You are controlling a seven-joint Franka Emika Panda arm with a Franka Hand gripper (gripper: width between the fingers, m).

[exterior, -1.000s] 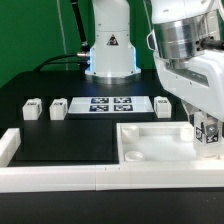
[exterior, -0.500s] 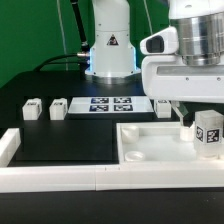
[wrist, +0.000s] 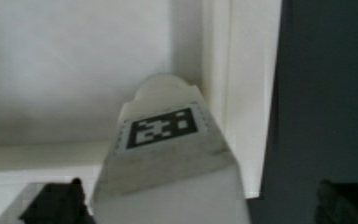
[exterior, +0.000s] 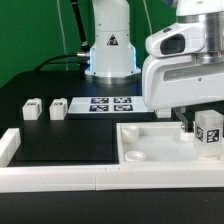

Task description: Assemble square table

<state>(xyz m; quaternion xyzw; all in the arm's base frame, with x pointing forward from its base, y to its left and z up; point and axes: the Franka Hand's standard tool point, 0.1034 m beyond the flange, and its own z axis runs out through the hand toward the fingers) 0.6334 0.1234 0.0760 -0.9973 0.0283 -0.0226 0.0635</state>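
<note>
The white square tabletop [exterior: 150,142] lies rim up at the exterior view's right, with a round socket [exterior: 133,156] showing at a near corner. One white tagged leg [exterior: 208,134] stands upright in its near right corner. My gripper [exterior: 204,118] hangs just above that leg, open, with one dark finger [exterior: 186,123] beside it. In the wrist view the leg [wrist: 163,135] rises between the two fingertips [wrist: 55,205], the left one close beside it, the right one well apart. My gripper [wrist: 194,207] holds nothing. Two more legs [exterior: 33,110] [exterior: 58,108] stand at the back left.
The marker board [exterior: 108,104] lies at the back centre, with another small white part [exterior: 162,104] beside it, half hidden by my hand. White border rails run along the front [exterior: 60,178] and the left [exterior: 8,146]. The robot base [exterior: 110,50] stands behind.
My gripper was low around the leg a second ago. It has opened, let go of the leg and moved a little sideways; the leg stays upright in the tabletop's corner.
</note>
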